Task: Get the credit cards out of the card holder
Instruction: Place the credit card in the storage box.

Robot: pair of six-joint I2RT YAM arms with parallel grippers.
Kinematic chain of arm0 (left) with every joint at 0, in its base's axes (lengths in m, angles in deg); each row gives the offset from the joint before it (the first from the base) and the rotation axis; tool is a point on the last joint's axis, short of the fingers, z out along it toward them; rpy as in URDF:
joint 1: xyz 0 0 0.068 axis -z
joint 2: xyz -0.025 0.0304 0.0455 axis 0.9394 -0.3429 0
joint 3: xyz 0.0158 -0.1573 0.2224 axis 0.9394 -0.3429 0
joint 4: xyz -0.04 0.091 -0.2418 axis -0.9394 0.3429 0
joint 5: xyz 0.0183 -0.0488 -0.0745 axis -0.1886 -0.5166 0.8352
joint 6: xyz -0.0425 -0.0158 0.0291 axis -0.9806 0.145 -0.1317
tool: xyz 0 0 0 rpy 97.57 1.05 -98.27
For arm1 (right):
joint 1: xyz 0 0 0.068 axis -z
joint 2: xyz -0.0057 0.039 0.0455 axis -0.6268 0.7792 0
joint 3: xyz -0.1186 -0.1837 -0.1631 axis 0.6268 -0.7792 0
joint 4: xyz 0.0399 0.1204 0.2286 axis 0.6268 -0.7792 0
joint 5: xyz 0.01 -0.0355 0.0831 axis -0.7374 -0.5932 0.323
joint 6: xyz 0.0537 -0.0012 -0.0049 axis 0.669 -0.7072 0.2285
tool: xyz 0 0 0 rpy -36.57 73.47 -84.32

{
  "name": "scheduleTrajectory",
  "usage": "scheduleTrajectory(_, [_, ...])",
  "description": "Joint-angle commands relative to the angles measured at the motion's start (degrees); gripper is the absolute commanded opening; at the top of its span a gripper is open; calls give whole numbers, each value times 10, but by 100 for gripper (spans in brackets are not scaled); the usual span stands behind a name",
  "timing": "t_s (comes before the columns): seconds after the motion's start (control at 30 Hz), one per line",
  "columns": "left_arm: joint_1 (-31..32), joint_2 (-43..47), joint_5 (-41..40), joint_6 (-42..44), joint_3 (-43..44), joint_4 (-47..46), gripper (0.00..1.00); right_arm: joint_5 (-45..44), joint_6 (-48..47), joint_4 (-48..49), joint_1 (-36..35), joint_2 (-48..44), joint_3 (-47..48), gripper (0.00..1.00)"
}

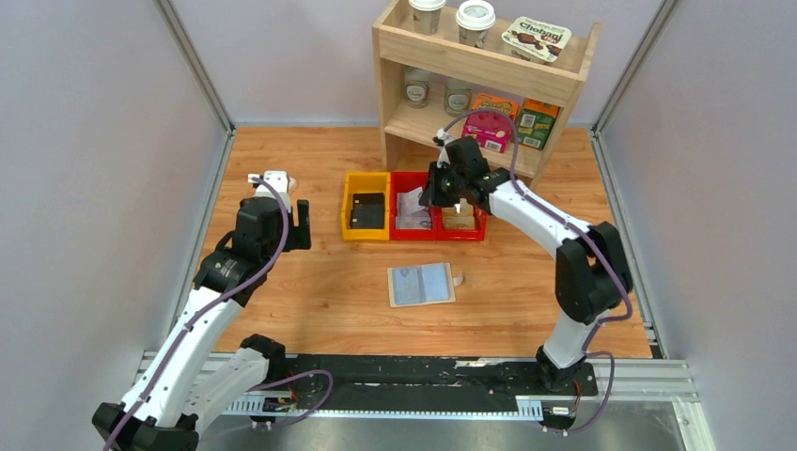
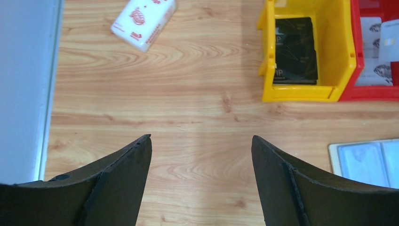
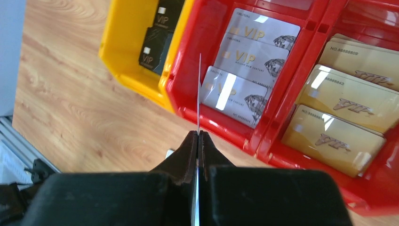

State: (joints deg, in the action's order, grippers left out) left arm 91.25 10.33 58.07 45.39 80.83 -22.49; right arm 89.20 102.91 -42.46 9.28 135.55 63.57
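**One credit card pinched over the red bin, card holder open on the table**

On the wooden table (image 1: 310, 291), the red bin (image 3: 188, 101) already holds three silver VIP cards (image 3: 249, 59). The card holder (image 1: 421, 284) lies open and flat, well apart from the bin and nearer our bases; we cannot tell whether its pockets hold more. Our right gripper (image 3: 198, 136) is clamped on a credit card (image 3: 199, 89), seen edge-on and upright above the bin's near wall. Our left gripper (image 2: 201, 141) hangs spread wide over bare wood, holding nothing. We judge the card to be light, stiff and glossy, so likely to slip or flex. It is best held by its flat faces near one short edge, with a modest squeeze.
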Motion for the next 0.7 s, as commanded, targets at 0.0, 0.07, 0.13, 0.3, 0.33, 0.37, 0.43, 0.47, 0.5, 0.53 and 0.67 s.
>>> scheduleTrajectory(0.0, [-1,6,-50,9,9,-12,85,11,60,-21,-2,73,73,0])
scheduleTrajectory(0.07, [-2,7,-55,11,10,-10,88,25,69,-23,-4,99,91,0])
scheduleTrajectory(0.13, [-1,11,-53,13,8,-12,93,40,74,-26,-5,117,104,0])
scheduleTrajectory(0.3, [-1,23,-34,18,-2,-25,100,-22,56,-98,-6,142,146,9])
scheduleTrajectory(0.33, [-1,22,-27,18,-2,-23,100,-44,53,-119,-5,144,155,11])
scheduleTrajectory(0.37, [-1,21,-22,18,-2,-26,100,-64,49,-135,-5,143,161,15])
scheduleTrajectory(0.43, [-2,19,-16,18,-1,-26,100,-110,45,-156,-9,132,162,27])
scheduleTrajectory(0.47, [-1,18,-11,18,-2,-26,100,-131,43,-164,-11,120,161,32])
scheduleTrajectory(0.5, [-1,17,-9,19,-3,-26,100,-162,40,-171,-16,110,157,38])
scheduleTrajectory(0.53, [-1,17,-4,20,-3,-27,100,-179,35,-175,-21,99,154,43])
scheduleTrajectory(0.67, [-1,19,7,20,-4,-31,100,-242,8,-184,-64,52,128,57])
